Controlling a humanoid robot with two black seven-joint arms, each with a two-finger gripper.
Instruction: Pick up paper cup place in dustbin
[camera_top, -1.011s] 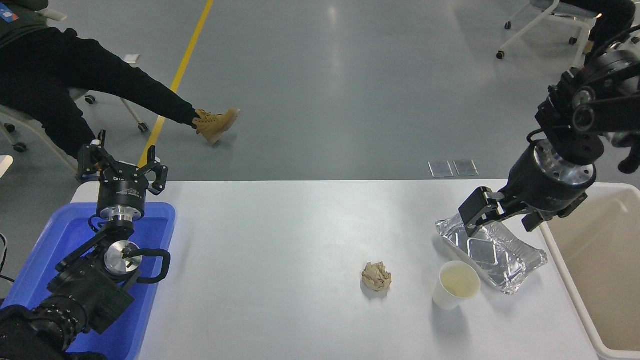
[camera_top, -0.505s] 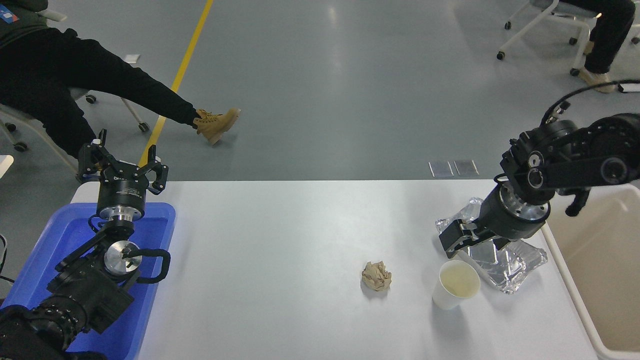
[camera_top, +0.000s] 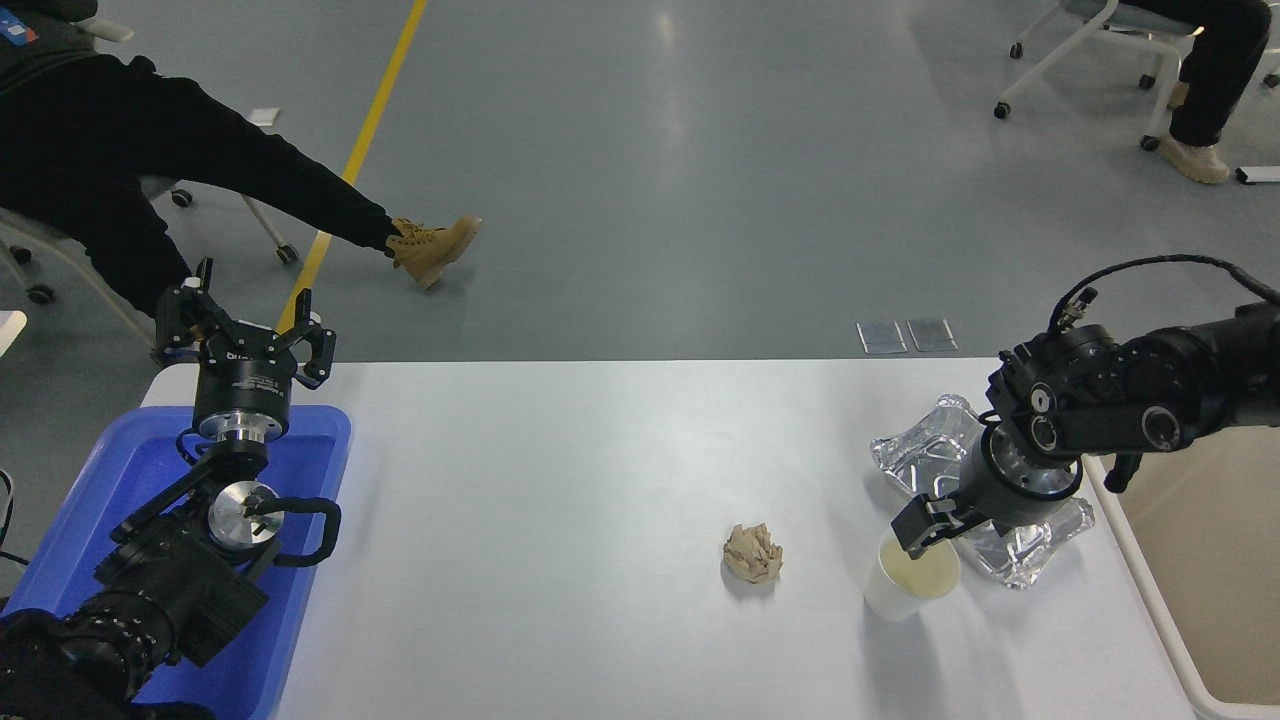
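Observation:
The paper cup stands upright on the white table at the front right, its cream inside showing. My right gripper hangs right at the cup's far rim, pointing almost straight down, with its jaws open; one dark finger overlaps the rim. The cup stands on the table, not lifted. The beige dustbin stands at the table's right edge, partly under the right arm. My left gripper is parked open at the far left, over the blue tray.
A shiny foil tray lies just behind the cup, partly under the right arm. A crumpled brown paper ball lies left of the cup. A blue plastic tray is at the left. People sit beyond the table.
My right arm has come down and toward the front, from above the foil tray to the cup's far rim. The cup, the ball and the left arm have not moved.

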